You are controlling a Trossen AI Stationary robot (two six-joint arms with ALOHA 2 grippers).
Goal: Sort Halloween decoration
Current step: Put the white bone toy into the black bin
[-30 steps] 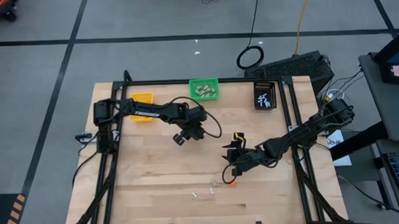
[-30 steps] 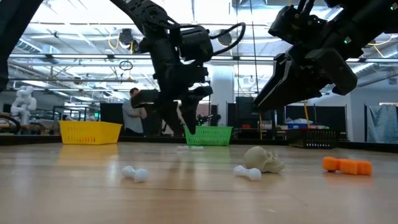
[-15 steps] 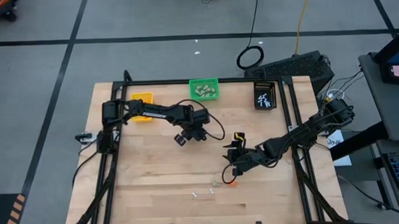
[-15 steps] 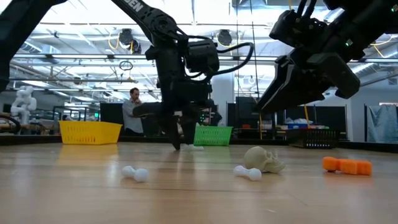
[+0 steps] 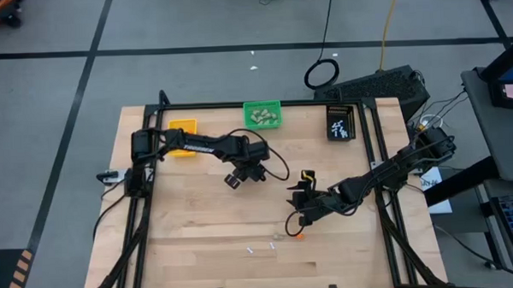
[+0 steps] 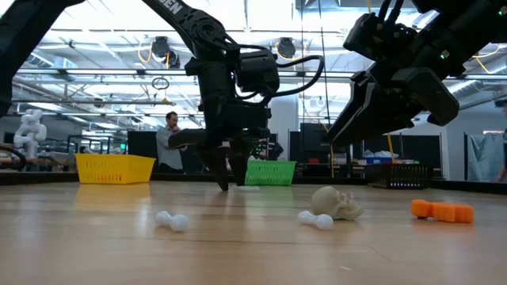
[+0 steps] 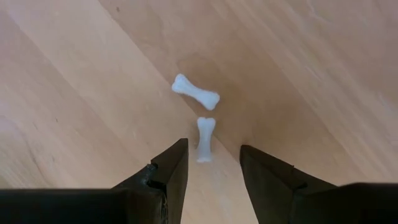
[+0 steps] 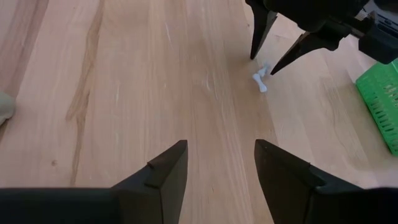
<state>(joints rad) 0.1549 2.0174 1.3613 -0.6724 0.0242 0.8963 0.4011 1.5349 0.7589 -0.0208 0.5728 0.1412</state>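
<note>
Step in hand: picking a small white plastic bone [image 7: 205, 138]. Left gripper [image 7: 213, 163] spread, empty, straddling it. Next: lower, clamp. Right gripper [image 8: 221, 163] spread, empty, waiting.

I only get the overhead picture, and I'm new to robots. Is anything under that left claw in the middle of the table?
Observer: Yes. Its wrist camera shows a white bone on the wood, between the open fingers of the left gripper and not yet pinched.
Operator: What lies near the right arm?
Observer: From table height I can make out a small beige skull lying on the table.
Operator: Is the right claw carrying something?
Observer: No. The right gripper is open, with nothing between its fingers.
</note>
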